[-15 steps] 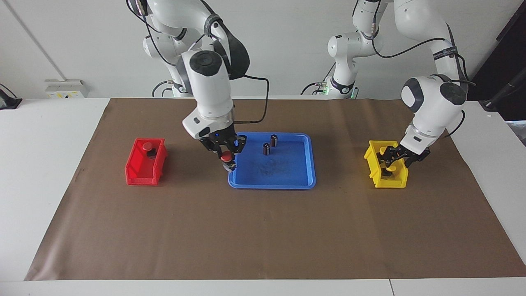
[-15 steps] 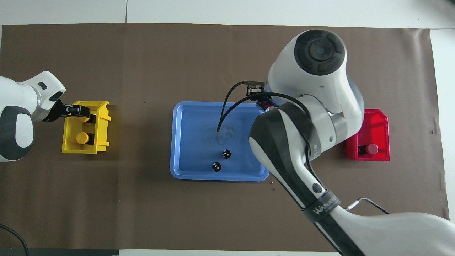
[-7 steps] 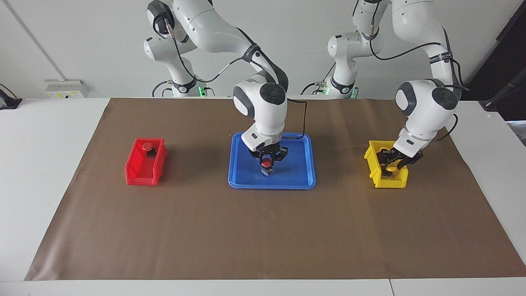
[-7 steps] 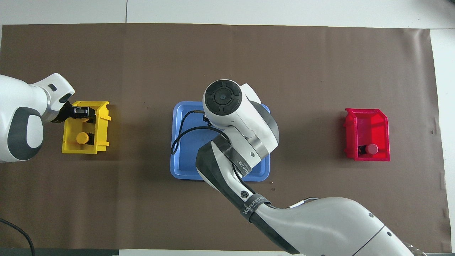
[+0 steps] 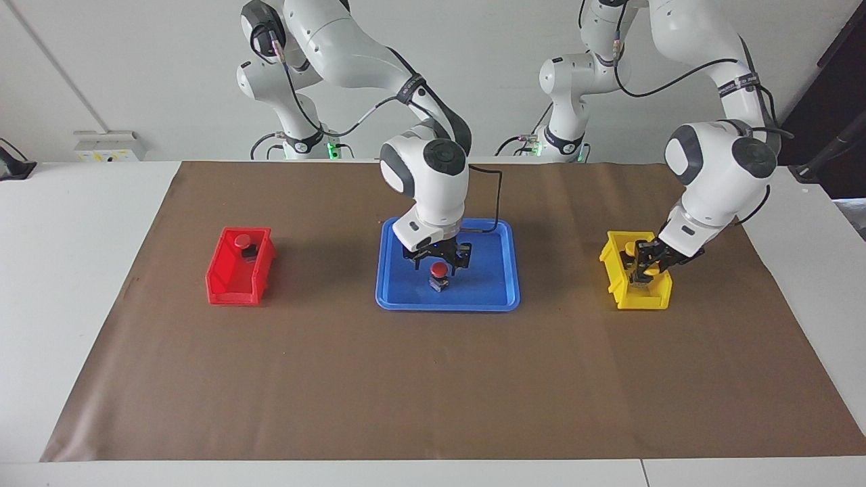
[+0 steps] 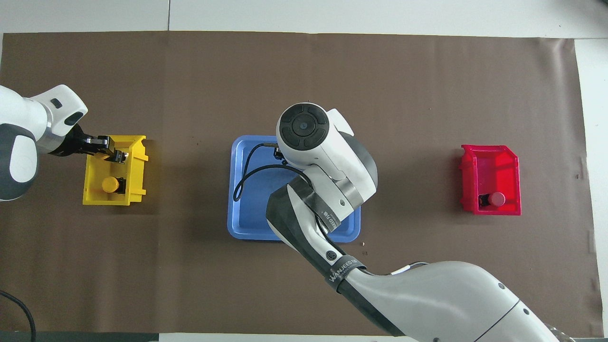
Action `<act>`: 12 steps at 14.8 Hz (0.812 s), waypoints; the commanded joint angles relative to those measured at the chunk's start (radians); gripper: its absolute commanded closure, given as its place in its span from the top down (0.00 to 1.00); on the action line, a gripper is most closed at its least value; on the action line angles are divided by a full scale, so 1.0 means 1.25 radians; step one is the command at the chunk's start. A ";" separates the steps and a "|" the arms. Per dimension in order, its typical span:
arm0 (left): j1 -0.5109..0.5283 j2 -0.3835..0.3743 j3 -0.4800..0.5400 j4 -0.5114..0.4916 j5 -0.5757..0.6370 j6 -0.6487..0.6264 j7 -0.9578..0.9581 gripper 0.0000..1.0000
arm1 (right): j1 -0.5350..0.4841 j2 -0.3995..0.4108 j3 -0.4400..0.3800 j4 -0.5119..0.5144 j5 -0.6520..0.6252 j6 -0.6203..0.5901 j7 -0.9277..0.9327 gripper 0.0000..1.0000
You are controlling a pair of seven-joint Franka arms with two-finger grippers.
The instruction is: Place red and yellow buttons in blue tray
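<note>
Red button (image 5: 440, 270) stands mid blue tray (image 5: 500, 297), rims apart.

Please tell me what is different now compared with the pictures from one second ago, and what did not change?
The right gripper carried a red button from the blue tray's rim to its middle, set it down and opened. The left gripper, in the yellow bin, lifted a little with a yellow button between its fingers. The red bin, its red button and the other yellow button stayed put.
</note>
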 commanded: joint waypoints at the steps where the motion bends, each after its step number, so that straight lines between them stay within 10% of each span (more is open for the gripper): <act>1: -0.101 0.050 0.003 0.117 -0.009 -0.083 -0.162 0.01 | -0.117 -0.099 0.008 0.000 -0.014 -0.076 -0.151 1.00; 7: -0.370 0.061 0.001 0.027 -0.009 0.123 -0.582 0.01 | -0.406 -0.400 0.008 -0.357 0.080 -0.043 -0.584 0.96; 12: -0.478 0.098 0.001 0.022 -0.010 0.160 -0.680 0.01 | -0.523 -0.456 0.007 -0.519 0.117 0.094 -0.744 0.80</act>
